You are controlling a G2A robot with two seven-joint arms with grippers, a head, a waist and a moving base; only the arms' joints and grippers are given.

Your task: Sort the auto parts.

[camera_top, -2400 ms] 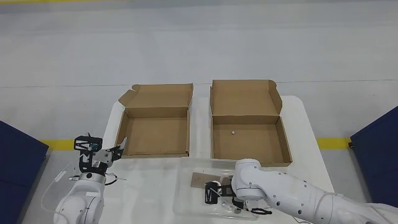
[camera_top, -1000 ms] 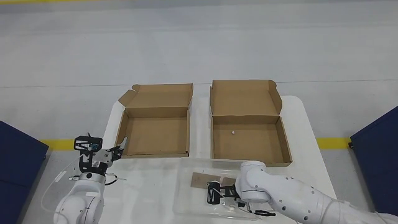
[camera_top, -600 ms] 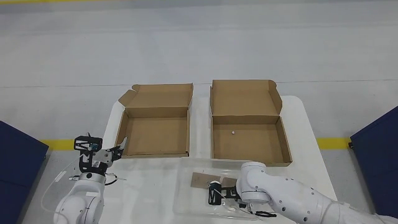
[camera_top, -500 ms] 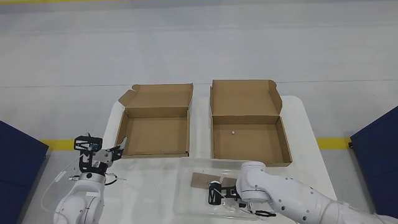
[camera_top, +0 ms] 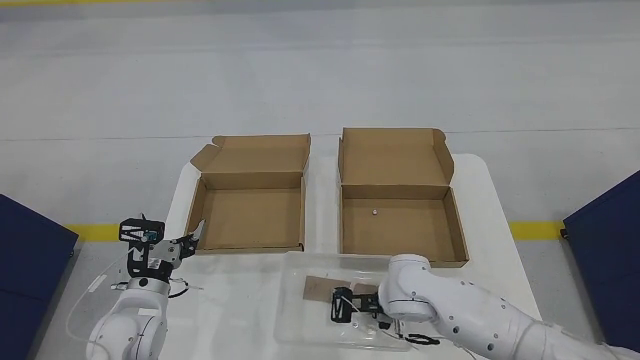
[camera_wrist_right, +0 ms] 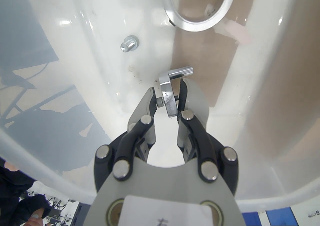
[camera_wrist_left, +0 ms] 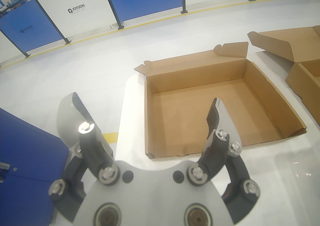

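1. My left fingers hang spread wide and hold nothing. They are over the left edge of the worktop, just in front of the left cardboard box and well apart from the loose parts.
2. The clear plastic bin sits in front of the 2 boxes. My right arm reaches into it, so it is by far the nearer arm.
3. My right fingers pinch a small metal bracket, 1 pad against each side. Its long axis runs straight out from my wrist along the gap. A knurled pin crosses its far end, just past the fingertips.
4. A small bolt and a metal ring lie loose on the bin floor beyond the bracket, apart from it.
5. The right cardboard box lies just behind the bin, with 1 small part inside. I judge the bracket must rise over the bin wall and travel away from me. I cannot tell which box it belongs in.
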